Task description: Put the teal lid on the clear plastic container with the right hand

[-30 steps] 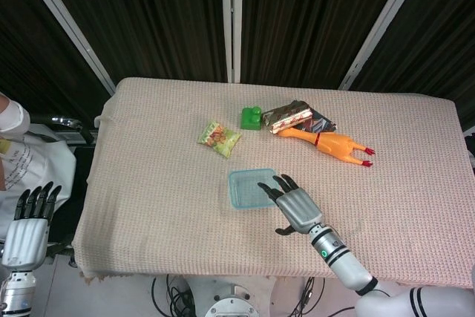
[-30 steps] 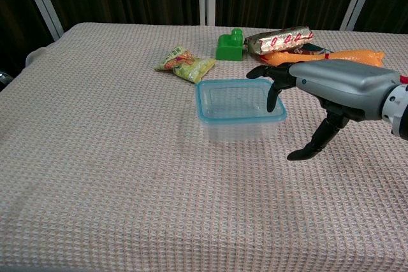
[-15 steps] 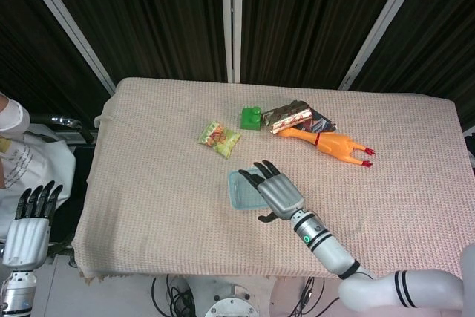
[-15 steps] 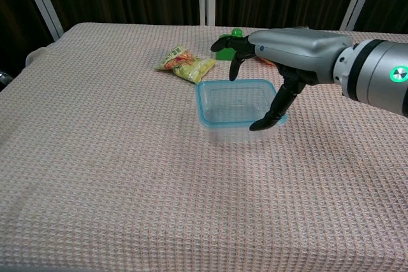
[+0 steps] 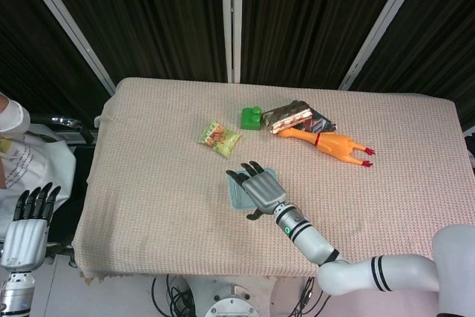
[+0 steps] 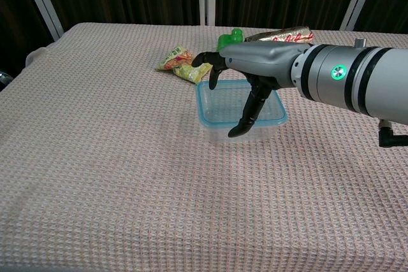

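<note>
The clear plastic container (image 6: 217,119) stands near the middle of the table, and the teal lid (image 6: 207,103) lies on top of it. In the head view only the lid's left edge (image 5: 236,192) shows past my right hand (image 5: 258,185). That hand (image 6: 252,67) stretches palm down over the container, fingers spread and holding nothing. Its thumb hangs down in front of the near wall; whether it touches, I cannot tell. My left hand (image 5: 28,220) hangs beside the table's left edge with fingers extended, holding nothing.
A green snack bag (image 5: 219,139) lies just behind and left of the container. A green block (image 5: 251,117), a wrapped snack bar (image 5: 291,116) and an orange rubber chicken (image 5: 334,143) sit further back right. A person in white (image 5: 11,146) stands at the left.
My right hand has swept left from beside the container's right end to above it, now covering most of the lid. The left hand has not moved.
</note>
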Controlling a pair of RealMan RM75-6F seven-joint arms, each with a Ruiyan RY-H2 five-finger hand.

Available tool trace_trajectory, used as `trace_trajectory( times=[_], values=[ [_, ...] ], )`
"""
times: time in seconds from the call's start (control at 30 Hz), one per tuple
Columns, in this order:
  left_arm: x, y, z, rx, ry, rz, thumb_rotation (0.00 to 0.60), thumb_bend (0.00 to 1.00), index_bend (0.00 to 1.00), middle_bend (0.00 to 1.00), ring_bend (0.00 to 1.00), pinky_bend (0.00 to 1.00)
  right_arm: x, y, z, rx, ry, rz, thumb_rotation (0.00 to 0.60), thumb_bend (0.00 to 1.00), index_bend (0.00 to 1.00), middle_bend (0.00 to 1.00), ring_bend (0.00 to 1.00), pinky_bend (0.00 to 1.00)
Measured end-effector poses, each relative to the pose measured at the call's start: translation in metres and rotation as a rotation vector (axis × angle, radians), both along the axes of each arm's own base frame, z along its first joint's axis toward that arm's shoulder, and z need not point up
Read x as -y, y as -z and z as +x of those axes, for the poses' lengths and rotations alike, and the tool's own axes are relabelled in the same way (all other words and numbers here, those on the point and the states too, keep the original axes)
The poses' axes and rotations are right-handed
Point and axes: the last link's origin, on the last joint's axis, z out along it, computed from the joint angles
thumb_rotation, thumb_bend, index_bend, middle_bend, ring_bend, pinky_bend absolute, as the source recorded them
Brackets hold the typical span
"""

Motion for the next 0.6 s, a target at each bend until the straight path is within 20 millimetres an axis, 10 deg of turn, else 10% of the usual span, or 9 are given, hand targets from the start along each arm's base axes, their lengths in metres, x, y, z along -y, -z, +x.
trace_trajectory(
  times=[0.6],
  values=[
    [-0.001,0.002,-0.001,0.000,-0.002,-0.005,0.600,0.04,0.06,0.02,0.00,0.00,-0.003,0.018,-0.002,-0.035,0.003,0.022,0.600,0.01,0.00,0.23,0.00,0.00]
  ],
)
